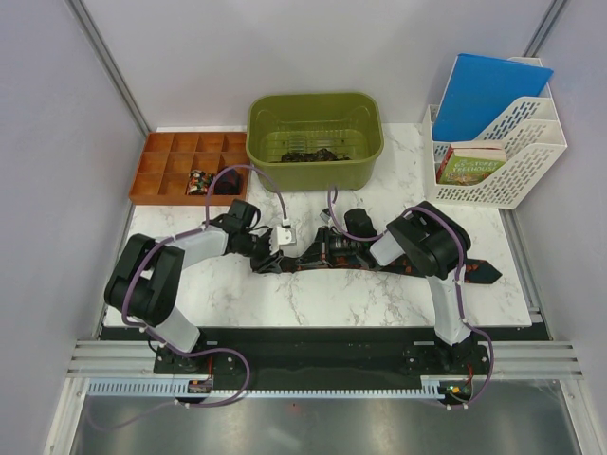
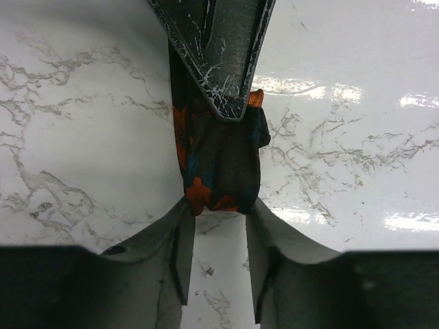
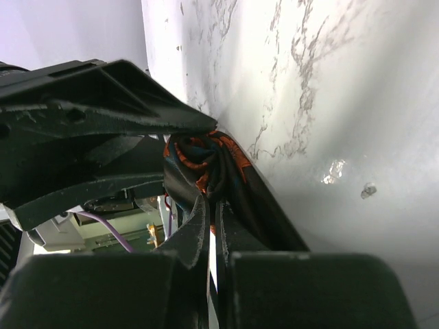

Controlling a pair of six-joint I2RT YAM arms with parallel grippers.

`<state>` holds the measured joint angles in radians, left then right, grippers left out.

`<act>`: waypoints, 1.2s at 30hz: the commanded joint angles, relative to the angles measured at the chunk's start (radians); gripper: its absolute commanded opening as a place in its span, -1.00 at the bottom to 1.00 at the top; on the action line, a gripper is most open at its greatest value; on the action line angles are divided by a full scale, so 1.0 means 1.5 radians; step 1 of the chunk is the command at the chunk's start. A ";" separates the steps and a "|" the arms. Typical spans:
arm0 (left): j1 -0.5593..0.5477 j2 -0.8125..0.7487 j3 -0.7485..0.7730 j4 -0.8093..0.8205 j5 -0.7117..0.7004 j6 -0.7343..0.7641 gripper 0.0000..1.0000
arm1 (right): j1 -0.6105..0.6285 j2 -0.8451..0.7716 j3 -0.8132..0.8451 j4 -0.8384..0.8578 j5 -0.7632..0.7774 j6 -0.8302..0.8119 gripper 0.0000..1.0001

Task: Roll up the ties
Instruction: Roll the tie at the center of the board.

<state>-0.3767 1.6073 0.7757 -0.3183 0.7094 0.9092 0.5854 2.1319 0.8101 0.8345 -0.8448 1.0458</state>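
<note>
left hand (image 2: 219, 205) half-open, right hand (image 3: 211, 205) closed

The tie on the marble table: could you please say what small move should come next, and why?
Probably close the left fingers onto the tie: they flank its folded end, not clearly clamped, while the right fingers pinch it just beyond.

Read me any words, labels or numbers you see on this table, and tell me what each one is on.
On the book in the white rack: cover lettering, too small and blurred to read.
On the tie, green bin and blue folder: no text visible.
</note>
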 commanded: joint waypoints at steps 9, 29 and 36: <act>-0.057 -0.021 0.134 -0.108 -0.011 -0.045 -0.42 | 0.007 0.053 -0.017 -0.090 0.051 -0.042 -1.00; -0.172 0.127 0.193 -0.141 -0.108 -0.047 -0.18 | 0.006 0.032 0.001 -0.089 0.031 -0.022 -0.99; -0.173 0.159 0.195 -0.174 -0.183 -0.044 -0.56 | -0.024 -0.019 0.034 -0.215 0.013 -0.089 -0.63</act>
<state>-0.5953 1.7592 1.0924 -0.6033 0.4885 0.8463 0.5694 2.1128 0.8429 0.6949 -0.8486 1.0367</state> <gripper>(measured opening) 0.334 0.168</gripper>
